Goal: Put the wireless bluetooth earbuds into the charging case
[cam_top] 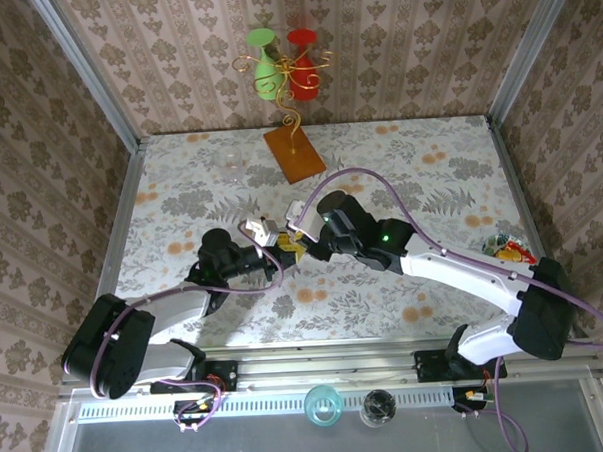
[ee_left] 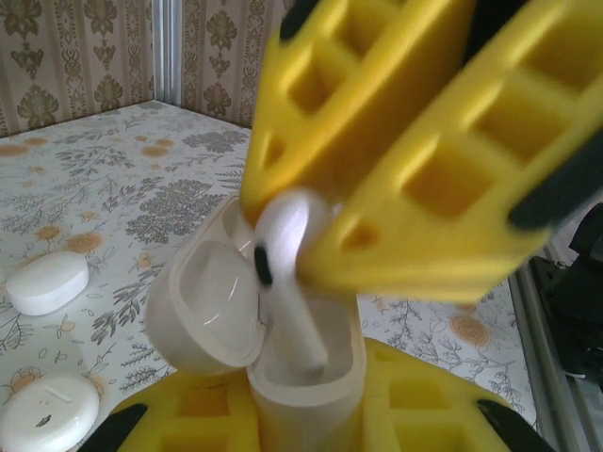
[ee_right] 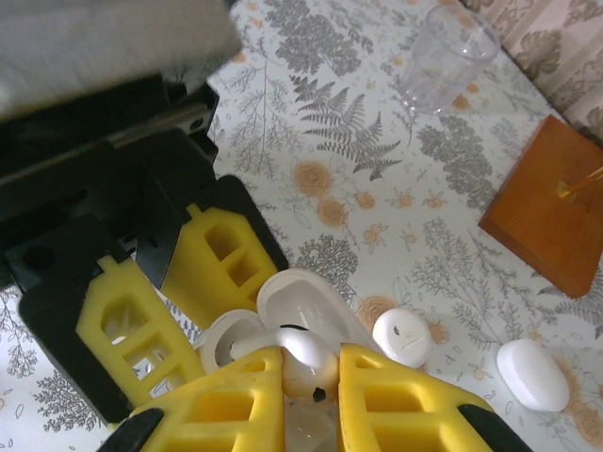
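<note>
Beside charging case (ee_right: 301, 299), two closed cases (ee_right: 403, 336), tumbler (ee_right: 443, 56)

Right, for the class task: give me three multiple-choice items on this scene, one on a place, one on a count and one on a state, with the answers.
1. Where does the earbud stem point?
A into the held case; B into the glass; C straight up.
2. How many closed cases lie on the table?
A one; B two; C four.
3. The held case's lid is:
A shut; B open; C missing.

Answers:
1. A, the stem dips inside the case.
2. B, two white ones lie side by side, apart from the held one.
3. B, the lid is swung aside.
</note>
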{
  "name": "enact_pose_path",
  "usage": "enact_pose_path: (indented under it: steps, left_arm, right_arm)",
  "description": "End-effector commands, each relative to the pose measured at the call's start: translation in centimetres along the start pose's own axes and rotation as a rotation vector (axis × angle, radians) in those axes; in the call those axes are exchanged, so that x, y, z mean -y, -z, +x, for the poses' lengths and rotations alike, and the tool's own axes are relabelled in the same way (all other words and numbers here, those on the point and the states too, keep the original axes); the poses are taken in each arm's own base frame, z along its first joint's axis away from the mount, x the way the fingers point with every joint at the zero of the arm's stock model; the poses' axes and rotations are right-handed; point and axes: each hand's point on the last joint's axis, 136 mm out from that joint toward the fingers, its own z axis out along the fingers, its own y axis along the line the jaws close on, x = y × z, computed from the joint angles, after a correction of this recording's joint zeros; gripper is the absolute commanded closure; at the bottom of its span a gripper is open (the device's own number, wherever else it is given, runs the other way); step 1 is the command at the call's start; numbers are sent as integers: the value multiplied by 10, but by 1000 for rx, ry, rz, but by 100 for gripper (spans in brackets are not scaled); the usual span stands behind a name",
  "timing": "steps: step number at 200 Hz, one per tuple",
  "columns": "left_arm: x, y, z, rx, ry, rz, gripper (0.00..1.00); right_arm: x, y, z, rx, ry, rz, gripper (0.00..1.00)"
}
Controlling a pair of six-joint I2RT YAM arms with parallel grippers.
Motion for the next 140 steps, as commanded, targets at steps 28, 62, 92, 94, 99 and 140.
enact_pose_path:
  steps: [28,62,92,94,99,140]
  left_arm:
    - [2,0,-23,48,-14,10,92]
    - [1,0,-23,50,-16,-1,92]
    - [1,1,-23,51,-15,-4,92]
    - [1,1,-23,52,-15,-4,92]
    - [0,1,-23,51,-14,-4,92]
    - [1,2,-24,55,-21,-8,92]
  right_arm:
    - [-6,-7,3,-15,13,-22,82]
    - [-17,-5,5,-7,22,-80,81]
    - [-24,1,6,-12,57,-124,79]
    - [-25,2,6,-12,60,-128,79]
    - [-27,2,7,-15,64,-138,79]
    - [-34,6,13,-46,87,-185,75]
